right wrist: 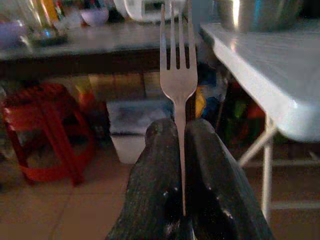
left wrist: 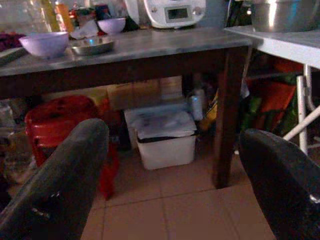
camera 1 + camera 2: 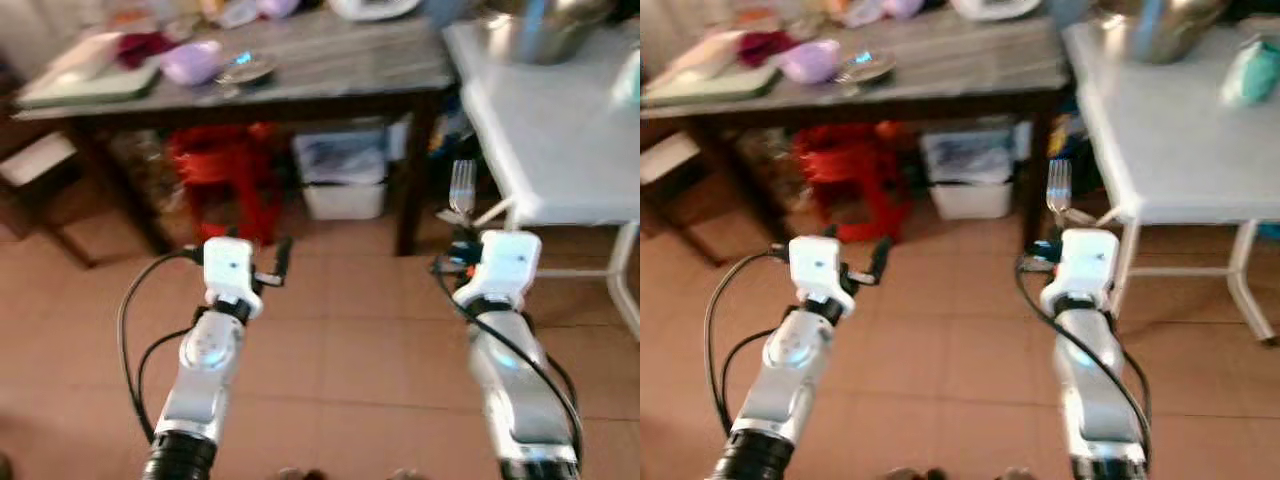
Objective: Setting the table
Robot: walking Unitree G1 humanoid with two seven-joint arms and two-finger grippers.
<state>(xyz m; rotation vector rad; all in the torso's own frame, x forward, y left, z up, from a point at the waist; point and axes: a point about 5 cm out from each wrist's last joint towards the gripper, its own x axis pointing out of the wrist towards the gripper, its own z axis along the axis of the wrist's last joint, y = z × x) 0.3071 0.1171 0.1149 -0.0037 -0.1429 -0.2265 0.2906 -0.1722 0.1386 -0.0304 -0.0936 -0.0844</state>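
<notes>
- The right gripper (image 1: 181,145) has its two black fingers pressed together on the handle of a metal fork (image 1: 177,75); the fork lies about level with its tines pointing forward, beyond the fingertips.
- In the head views the fork (image 3: 461,188) is held in the air above the tiled floor (image 3: 340,350), in front of the near corner of the white table (image 3: 560,150), not touching it.
- The left gripper (image 2: 175,165) is spread wide and holds nothing; its fingers (image 2: 60,180) stand well apart at the two sides of the wrist view.
- The left gripper is also raised over the floor, in front of the dark wooden table with a grey top (image 3: 330,70).
- On the grey top are a lilac bowl (image 2: 44,43) and just beside it a shallow metal dish (image 2: 92,46); farther back a second small lilac bowl (image 2: 111,25) and a white appliance (image 2: 172,12).
- Under this table stand a red plastic stool (image 2: 60,120) and a white lidded bin (image 2: 165,140), near each other.
- A large steel bowl (image 2: 282,14) sits on the white table.
- The head views are somewhat blurred.
</notes>
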